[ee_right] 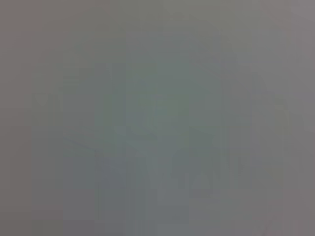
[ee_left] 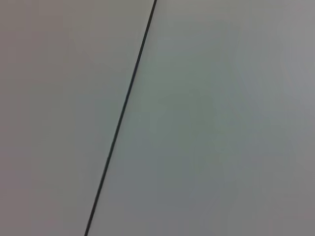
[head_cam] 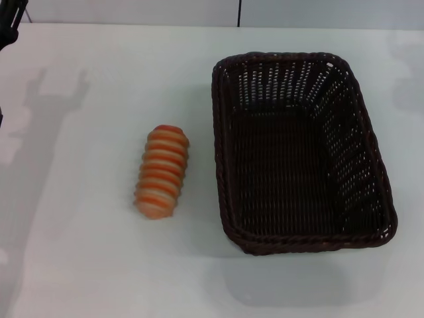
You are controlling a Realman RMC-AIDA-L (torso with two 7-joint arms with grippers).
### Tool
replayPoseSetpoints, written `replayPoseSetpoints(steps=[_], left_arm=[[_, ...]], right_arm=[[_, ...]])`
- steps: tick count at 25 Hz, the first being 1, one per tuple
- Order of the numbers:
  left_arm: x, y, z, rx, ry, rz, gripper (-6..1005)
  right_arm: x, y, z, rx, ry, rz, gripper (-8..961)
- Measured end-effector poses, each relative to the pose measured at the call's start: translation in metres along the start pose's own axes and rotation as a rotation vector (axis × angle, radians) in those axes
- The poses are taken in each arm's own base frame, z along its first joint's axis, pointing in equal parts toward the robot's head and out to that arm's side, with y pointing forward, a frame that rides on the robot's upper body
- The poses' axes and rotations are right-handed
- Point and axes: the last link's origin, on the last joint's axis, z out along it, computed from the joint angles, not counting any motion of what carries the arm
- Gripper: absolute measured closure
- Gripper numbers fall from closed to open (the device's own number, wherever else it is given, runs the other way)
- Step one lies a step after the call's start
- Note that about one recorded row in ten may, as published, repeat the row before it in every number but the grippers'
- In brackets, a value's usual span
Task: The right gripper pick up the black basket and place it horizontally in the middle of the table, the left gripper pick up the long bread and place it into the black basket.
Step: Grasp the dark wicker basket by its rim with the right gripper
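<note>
- A small dark piece of the left end effector (head_cam: 9, 21) peeks in at the far left corner of the head view. I cannot tell how its fingers stand.
- The right end effector does not show in any view.
- The long bread (head_cam: 163, 171) lies well apart from the left end effector, nearer the robot and toward the middle. It is a bumpy, ridged loaf with orange and cream stripes across it. It lies flat on the worktop (head_cam: 79, 265).
- The black basket (head_cam: 301, 154) sits farther still from that end effector, just beside the bread on its right, not touching it. It is a big box shape of dark woven wicker, with holes in its sloping sides and a braided rim. Nothing is inside it.
- The worktop is smooth, plain and white.
- The left wrist view shows a pale flat surface with one thin dark line (ee_left: 123, 113).
</note>
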Motion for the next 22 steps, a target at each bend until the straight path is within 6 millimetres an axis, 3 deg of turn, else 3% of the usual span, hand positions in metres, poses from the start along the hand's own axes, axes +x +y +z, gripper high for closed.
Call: replayPoseSetpoints(steps=[9, 15, 22], left_arm=[[0.003, -0.003, 0.001, 0.000, 0.010, 0.007, 155], [0.004, -0.003, 0.003, -0.007, 0.012, 0.018, 158], [0.008, -0.009, 0.004, 0.025, 0.031, 0.016, 161]], right_arm=[[-0.026, 0.023, -0.011, -0.149, 0.185, 0.017, 339], [-0.055, 0.035, -0.041, -0.192, 0.364, 0.049, 339], [-0.070, 0.043, -0.072, -0.205, 0.518, 0.154, 340]])
